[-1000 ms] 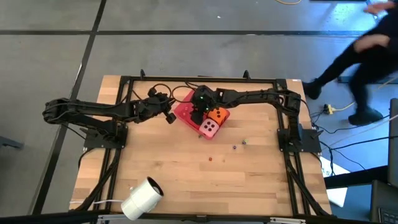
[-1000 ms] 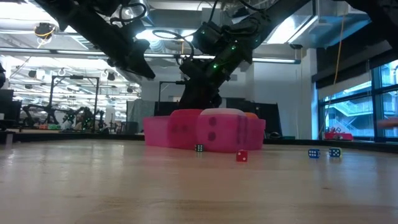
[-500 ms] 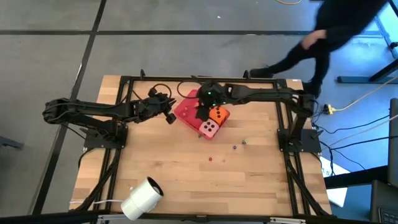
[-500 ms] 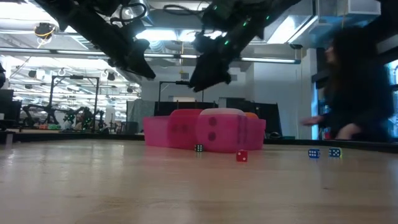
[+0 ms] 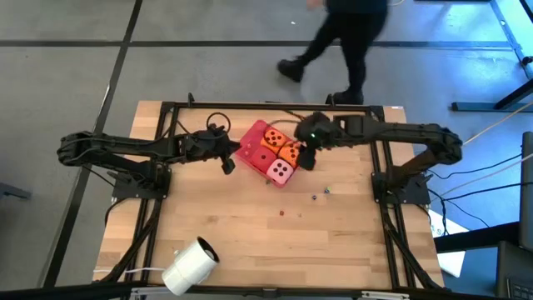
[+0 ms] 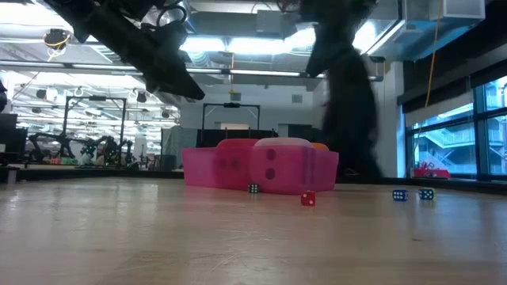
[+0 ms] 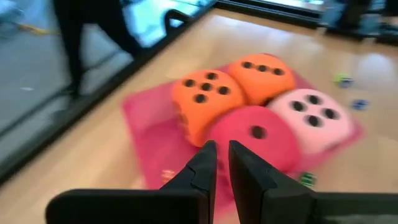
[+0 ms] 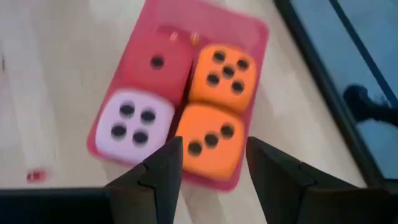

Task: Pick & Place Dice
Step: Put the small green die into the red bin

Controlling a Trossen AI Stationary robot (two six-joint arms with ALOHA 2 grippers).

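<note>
Four dice sitting grouped on the red tray.
Right gripper is hovering above, jaws open and empty; left gripper is waiting beside the tray, jaws nearly closed, empty.

On the red tray four dice sit packed together: red die, pink die, two orange dice. Right gripper hovers above, fingers apart.
</note>
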